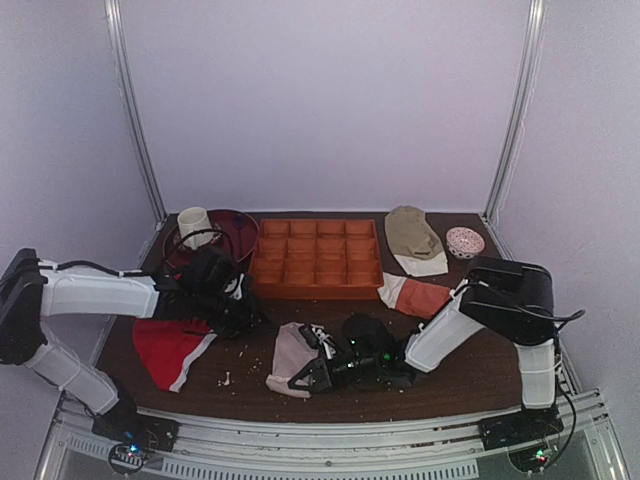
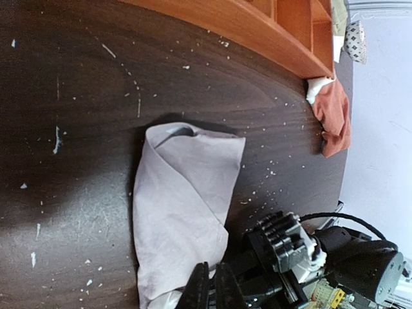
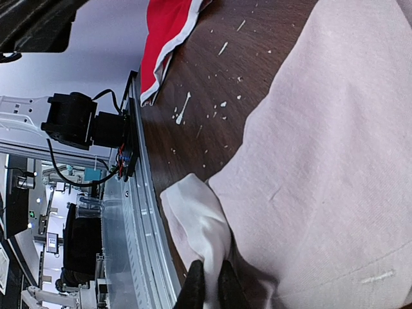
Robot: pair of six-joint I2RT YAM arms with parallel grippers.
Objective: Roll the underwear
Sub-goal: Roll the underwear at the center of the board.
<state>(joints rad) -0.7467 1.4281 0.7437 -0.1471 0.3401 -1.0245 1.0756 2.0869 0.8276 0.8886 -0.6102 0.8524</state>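
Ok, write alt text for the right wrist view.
The right gripper pinches the white waistband edge of the underwear, whose pinkish cloth fills the right side. Beyond lies a dark wooden table scattered with pale crumbs, and a red garment with white trim at the top.

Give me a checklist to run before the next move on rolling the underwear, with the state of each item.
1. Right gripper pinches the white waistband: ok.
2. Underwear rolled into a bundle: not ok; it lies folded over, loose.
3. Left gripper clear of the cloth: cannot tell; its fingers overlap the cloth's edge in the wrist view.
4. Red garment apart from the underwear: ok.
5. Orange compartment tray apart from the underwear: ok; bare table lies between.
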